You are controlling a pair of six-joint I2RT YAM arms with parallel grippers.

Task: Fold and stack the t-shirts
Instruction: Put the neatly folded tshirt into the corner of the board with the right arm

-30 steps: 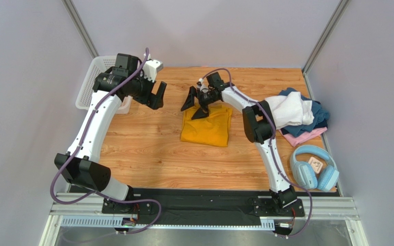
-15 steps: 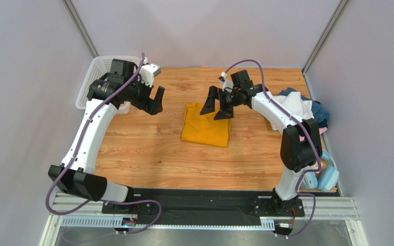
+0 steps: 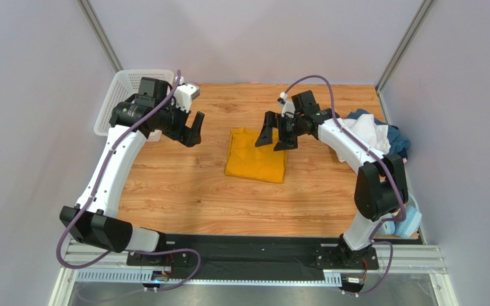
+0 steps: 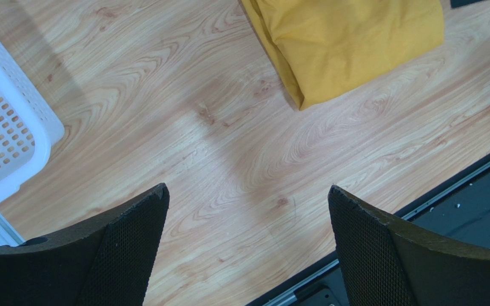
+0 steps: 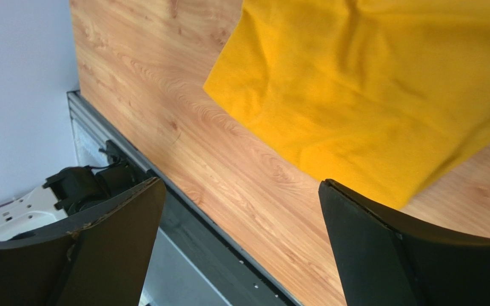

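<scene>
Plainly both left fingers (image 4: pixel 120 255) and right fingers (image 5: pixel 394 255) gape wide and empty, but the right pair, well above the folded yellow t-shirt (image 3: pixel 257 158), could snag and unfold it if lowered.

You had the headphones (image 3: pixel 412 223) mostly hidden behind the right arm (image 3: pixel 379 191); both wrist views cut the yellow shirt (image 4: pixel 350 44) off at the edge.

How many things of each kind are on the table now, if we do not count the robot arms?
T-shirts: 3 seen, the yellow t-shirt, the white t-shirt and the dark blue t-shirt; the right arm may hide more
White basket: 1
Light-blue headphones: 1, mostly hidden
Total: 5
</scene>
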